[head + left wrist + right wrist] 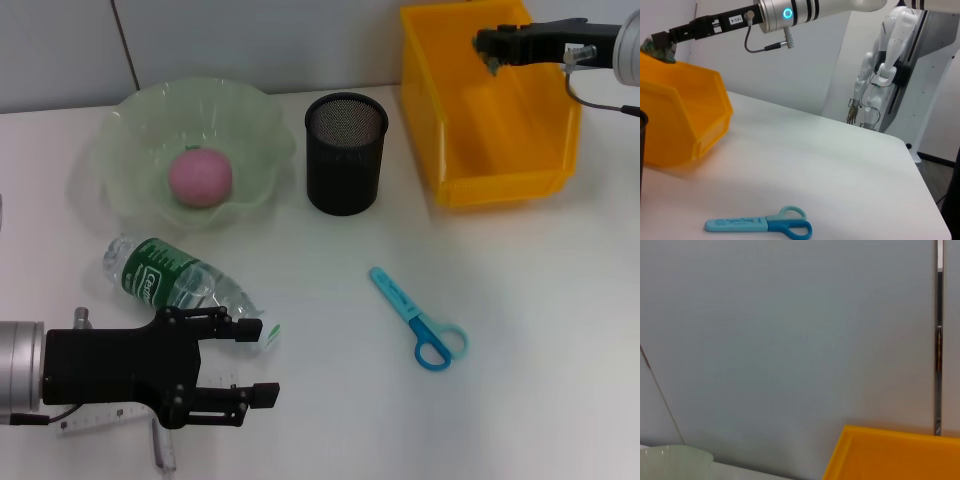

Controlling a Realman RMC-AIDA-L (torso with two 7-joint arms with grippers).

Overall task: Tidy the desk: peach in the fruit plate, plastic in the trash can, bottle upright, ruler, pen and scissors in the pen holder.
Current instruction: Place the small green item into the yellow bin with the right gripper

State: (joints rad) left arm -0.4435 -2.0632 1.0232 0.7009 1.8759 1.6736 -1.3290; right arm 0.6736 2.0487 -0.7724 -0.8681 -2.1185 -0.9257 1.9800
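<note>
A pink peach sits in the pale green fruit plate at the far left of the white worktop; beside the plate stands the black mesh pen holder, and to its right the yellow bin serving as trash can; the right end effector hangs over the bin's far rim, pinching a dark green scrap of plastic that shows clearly in the left wrist view; the left end effector hovers low at the near left, its fingers spread, just beside the cap end of a clear bottle with a green label lying on its side; a white ruler lies partly under that arm; blue scissors rest closed on the open worktop, well apart from the holder.
</note>
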